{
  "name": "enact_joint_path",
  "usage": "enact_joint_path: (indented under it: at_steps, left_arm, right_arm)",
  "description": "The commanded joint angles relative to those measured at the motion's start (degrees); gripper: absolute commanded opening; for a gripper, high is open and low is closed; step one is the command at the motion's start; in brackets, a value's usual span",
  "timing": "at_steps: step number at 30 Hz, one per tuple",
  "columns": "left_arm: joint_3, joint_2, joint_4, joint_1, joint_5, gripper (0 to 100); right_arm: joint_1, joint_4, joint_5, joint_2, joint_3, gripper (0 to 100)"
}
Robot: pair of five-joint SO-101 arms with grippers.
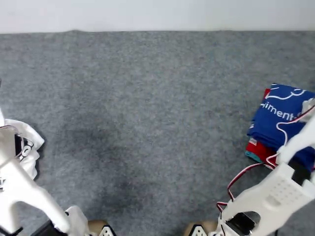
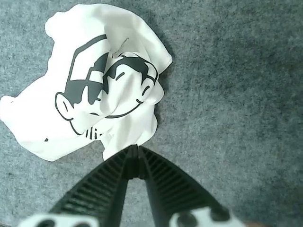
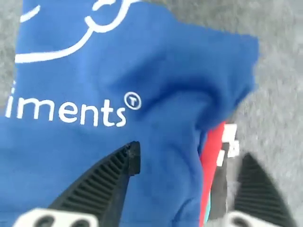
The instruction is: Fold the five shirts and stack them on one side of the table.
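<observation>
So the left gripper (image 2: 134, 153) is clenched, looks like on nothing, above the crumpled white cotton shirt with a black cartoon face (image 2: 94, 85) at the left edge of the grey felt-covered table (image 1: 157, 98). I'd drag it low toward the middle so it spreads flat. The right gripper (image 3: 189, 165) hangs released over the folded blue shirt with white lettering (image 3: 118, 71) topping the right-edge stack. I'd leave that one alone.
</observation>
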Motion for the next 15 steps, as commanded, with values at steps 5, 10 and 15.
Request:
enact_joint_path:
  at_steps: [5,10,15]
  left_arm:
    - [-0.2,-0.1,-1.2,0.4,-0.4,0]
    - [-0.2,-0.1,-1.2,0.4,-0.4,0]
    - [-0.2,-0.1,-1.2,0.4,-0.4,0]
  right_arm:
    - [-3.5,8.9,-3.0,-10.9,-4.8,26.1]
    - [-7.0,15.1,-2.8,-11.7,-4.7,1.8]
    - [-8.1,18.5,-1.8,-8.0,-2.8,3.2]
